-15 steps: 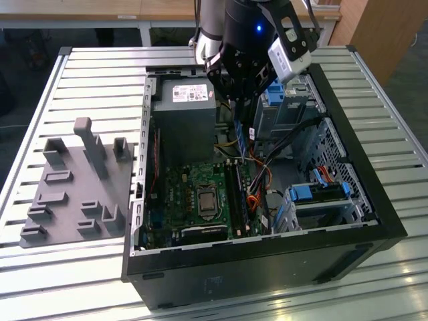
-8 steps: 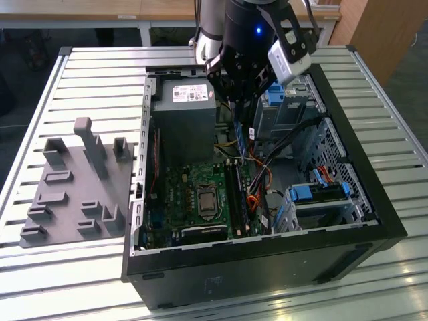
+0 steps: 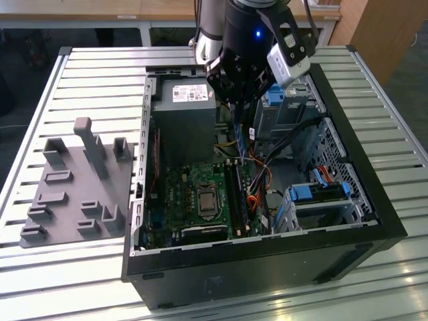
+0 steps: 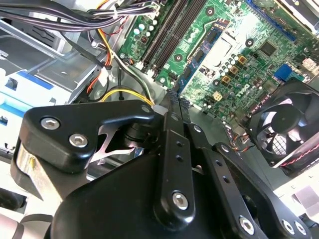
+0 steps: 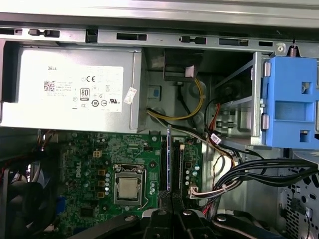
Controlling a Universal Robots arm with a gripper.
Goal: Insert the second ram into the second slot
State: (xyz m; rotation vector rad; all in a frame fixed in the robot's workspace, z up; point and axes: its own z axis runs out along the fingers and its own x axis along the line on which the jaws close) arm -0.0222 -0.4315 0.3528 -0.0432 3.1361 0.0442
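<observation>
Matte black gripper (image 4: 177,99) built of flat bar linkages and rounded plates, pinned with silver hex-socket screws (image 4: 180,200) — two more sit on the rounded black side lobe (image 4: 75,134), with a bare metal plate glinting just beneath. In the exterior view, a glossy black cylindrical wrist housing (image 3: 251,40) carries one small lit blue dot (image 3: 256,33), with a silver-grey arm joint (image 3: 207,47) behind it. A boxy white-grey camera module (image 3: 289,57) is mounted on the side — a thin black cable (image 3: 309,17) runs up past it.
</observation>
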